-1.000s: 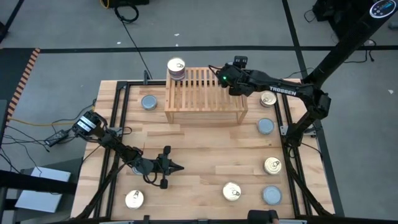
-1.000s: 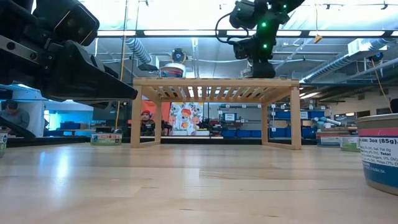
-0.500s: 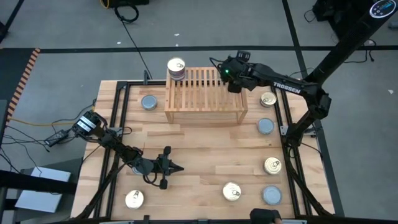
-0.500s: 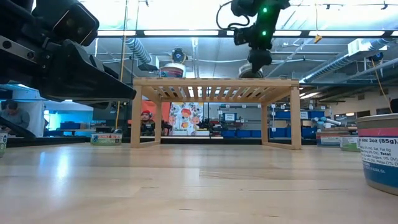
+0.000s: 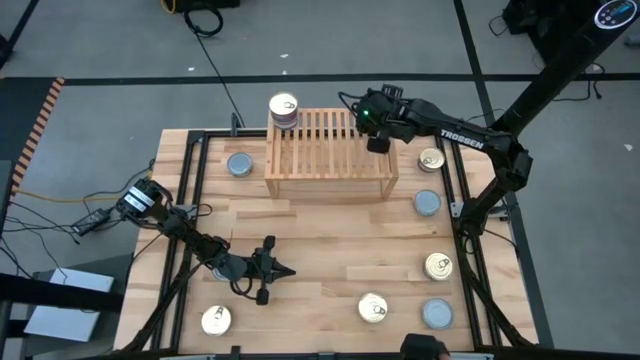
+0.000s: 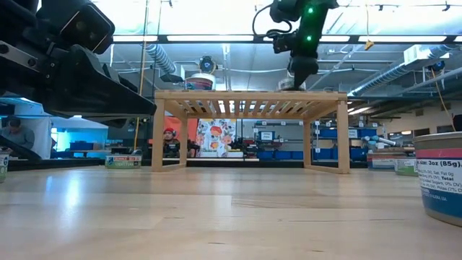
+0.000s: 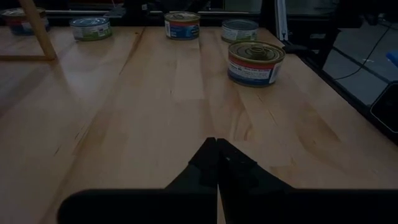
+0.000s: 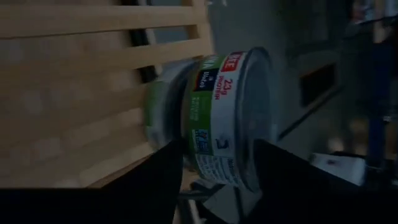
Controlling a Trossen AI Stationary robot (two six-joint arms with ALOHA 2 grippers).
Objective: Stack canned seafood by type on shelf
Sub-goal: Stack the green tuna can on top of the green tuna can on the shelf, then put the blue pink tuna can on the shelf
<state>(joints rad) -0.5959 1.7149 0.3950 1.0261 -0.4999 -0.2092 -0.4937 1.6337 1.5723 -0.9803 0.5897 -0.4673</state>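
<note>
A pale plank tabletop (image 5: 330, 240), framed by dark rails, fills the middle of the overhead frame, with grey floor crossed by dark tape lines around it. The wooden shelf (image 5: 328, 152) with its slatted top stands at the table's upper centre. A stack of tins (image 5: 283, 110) with a gold lid on top sits at the shelf's upper-left corner.

The right gripper (image 5: 376, 134) hangs over the shelf's upper-right corner, its fingers (image 8: 155, 180) set apart on either side of a green-labelled tin (image 8: 217, 118) on top of another tin, which stands on the slats; whether they press on it cannot be told. In the low view that arm's wrist, with a green light, stands just above the shelf top (image 6: 249, 94).

The left gripper (image 5: 284, 268) rests low over bare planks in the lower-left part of the overhead frame, its fingers (image 7: 214, 158) pressed together and holding nothing.

Loose tins lie about the table: a silver-topped one (image 5: 240, 164) left of the shelf, a gold one (image 5: 431, 159) and a silver one (image 5: 427, 203) to its right, and further gold (image 5: 438, 265) and silver (image 5: 436, 313) tins at lower right. Another gold tin (image 5: 373, 308) lies at lower centre, and one (image 5: 216, 320) at lower left.

Beyond the table, the low view shows a bright workshop with ceiling ducts, blue bins and seated people (image 6: 14, 133) at the far left.
</note>
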